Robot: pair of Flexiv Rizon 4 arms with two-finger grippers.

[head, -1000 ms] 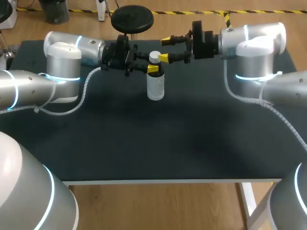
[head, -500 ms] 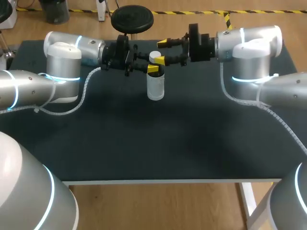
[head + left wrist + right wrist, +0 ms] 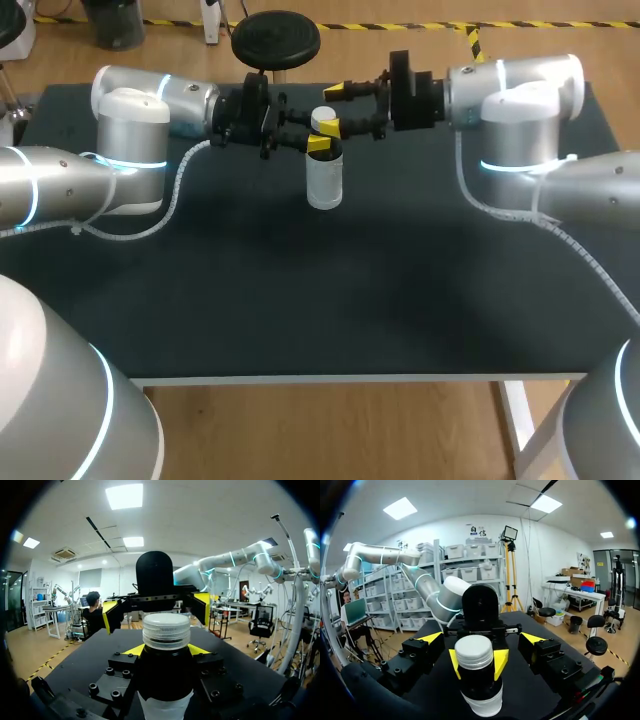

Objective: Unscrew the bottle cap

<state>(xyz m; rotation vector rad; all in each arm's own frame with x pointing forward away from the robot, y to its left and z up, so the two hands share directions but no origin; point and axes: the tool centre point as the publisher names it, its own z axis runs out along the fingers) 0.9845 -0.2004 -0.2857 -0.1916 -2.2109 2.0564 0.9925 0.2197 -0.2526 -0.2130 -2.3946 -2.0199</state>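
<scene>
A small dark bottle (image 3: 323, 178) with a white cap (image 3: 324, 118) stands upright at the back middle of the dark table (image 3: 330, 290). My left gripper (image 3: 318, 143) comes in from the left and is shut on the bottle's neck just under the cap (image 3: 166, 629), one yellow tip on each side of the bottle (image 3: 165, 680). My right gripper (image 3: 333, 110) comes in from the right and stands wide open, its fingers either side of the cap (image 3: 474, 651) without touching it. In the right wrist view my right gripper (image 3: 481, 641) straddles the bottle (image 3: 480, 690) with clear gaps.
The two arms' grey links (image 3: 130, 140) and their white cables (image 3: 520, 215) lie over the table's back corners. A black round stool (image 3: 276, 38) stands just behind the table's far edge.
My right gripper has moved left, so its open fingers now flank the cap. The left gripper and the bottle have kept still.
</scene>
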